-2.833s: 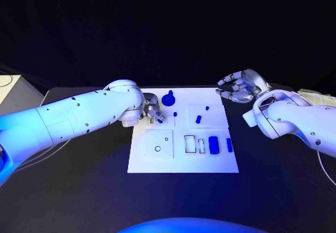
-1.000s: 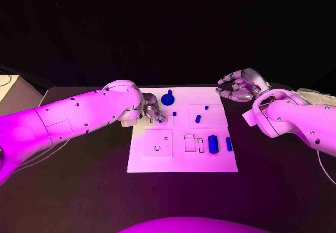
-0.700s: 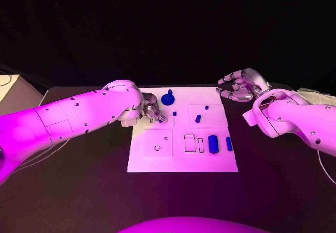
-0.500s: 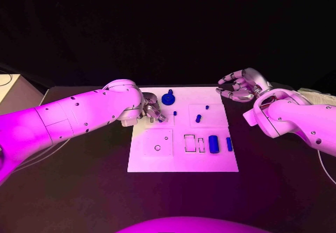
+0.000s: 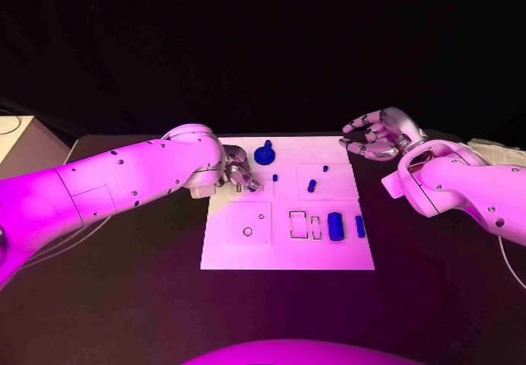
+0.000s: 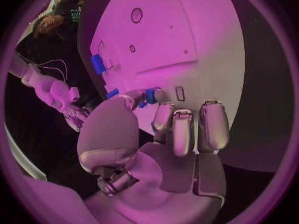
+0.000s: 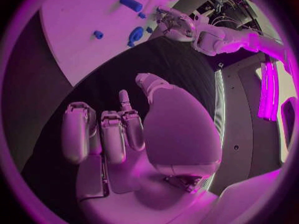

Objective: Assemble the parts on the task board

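Nothing much moved since a second ago, left hand [image 5: 238,177] still low on the white board [image 5: 287,258] at ten o'clock, pinching a small blue part [image 6: 149,95], right hand [image 5: 376,135] empty, fingers curled, at two o'clock off the board, other blue parts [image 5: 335,226] at four o'clock.

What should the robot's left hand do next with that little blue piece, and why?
Probably lift it slightly. The left hand pinches a small blue part low over the task board, and the outlined slots nearer the robot look unfilled.
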